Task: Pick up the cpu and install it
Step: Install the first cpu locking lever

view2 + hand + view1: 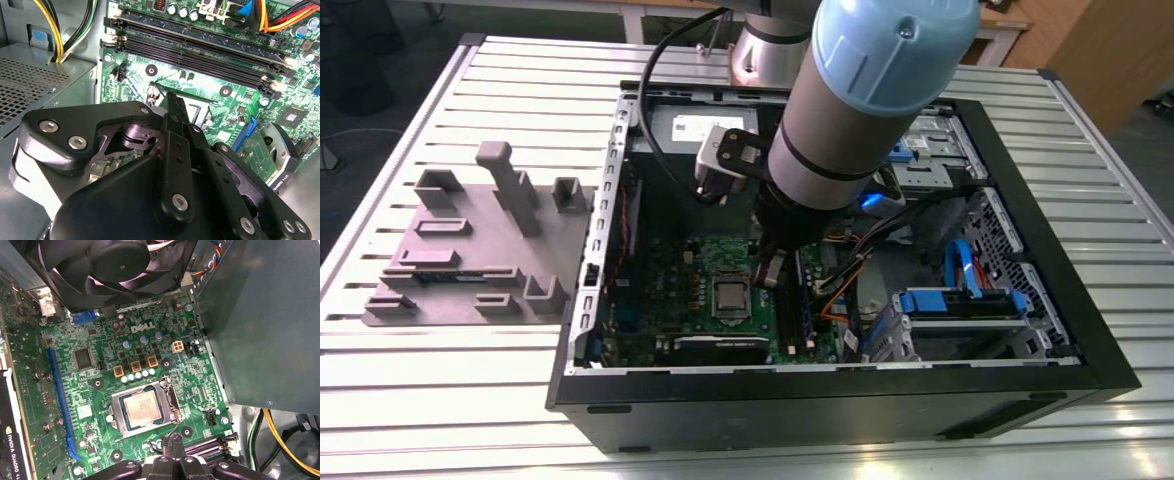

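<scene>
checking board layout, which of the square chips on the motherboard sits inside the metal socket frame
The cpu, with its silvery metal top, lies in the metal socket frame just ahead of the gripper. The dark square chip is bare on the green board beside the blue slot.

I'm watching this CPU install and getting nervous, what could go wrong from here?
The cpu lies in its socket with the frame closed down around it; a nudge from the gripper just beside it would hardly shift it. The memory slots and loose cables crowd the arm, so snagging is possible.
</scene>
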`<state>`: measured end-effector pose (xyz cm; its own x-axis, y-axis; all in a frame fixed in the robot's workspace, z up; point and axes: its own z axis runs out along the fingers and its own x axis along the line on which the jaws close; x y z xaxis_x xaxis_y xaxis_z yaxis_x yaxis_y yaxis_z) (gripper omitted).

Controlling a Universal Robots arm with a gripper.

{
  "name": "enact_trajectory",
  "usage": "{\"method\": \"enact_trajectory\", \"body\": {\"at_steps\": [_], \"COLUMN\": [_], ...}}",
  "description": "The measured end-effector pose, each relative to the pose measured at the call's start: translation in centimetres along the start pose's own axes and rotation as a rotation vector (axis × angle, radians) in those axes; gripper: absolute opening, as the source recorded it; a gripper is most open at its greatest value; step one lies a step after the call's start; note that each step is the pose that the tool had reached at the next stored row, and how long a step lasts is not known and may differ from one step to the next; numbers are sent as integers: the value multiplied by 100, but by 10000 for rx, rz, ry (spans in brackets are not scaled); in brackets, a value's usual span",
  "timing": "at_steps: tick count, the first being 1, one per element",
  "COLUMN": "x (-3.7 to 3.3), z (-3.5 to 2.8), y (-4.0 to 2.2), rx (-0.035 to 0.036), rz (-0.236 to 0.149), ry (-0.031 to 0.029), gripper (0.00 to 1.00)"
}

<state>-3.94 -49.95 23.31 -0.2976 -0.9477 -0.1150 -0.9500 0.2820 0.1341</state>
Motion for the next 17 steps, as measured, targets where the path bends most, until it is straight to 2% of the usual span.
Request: {"method": "enact_trajectory", "body": {"at_steps": [4,8,13,17], "x": [0,1,2,15], "z": [0,1,2,6], "y": [0,0,-1,-1], "rx": [-2,-12,-1,-9], "rz": [-24,-305,-345,-640], "ry": [3,29,27,57], "gripper": [11,11,11,11]}}
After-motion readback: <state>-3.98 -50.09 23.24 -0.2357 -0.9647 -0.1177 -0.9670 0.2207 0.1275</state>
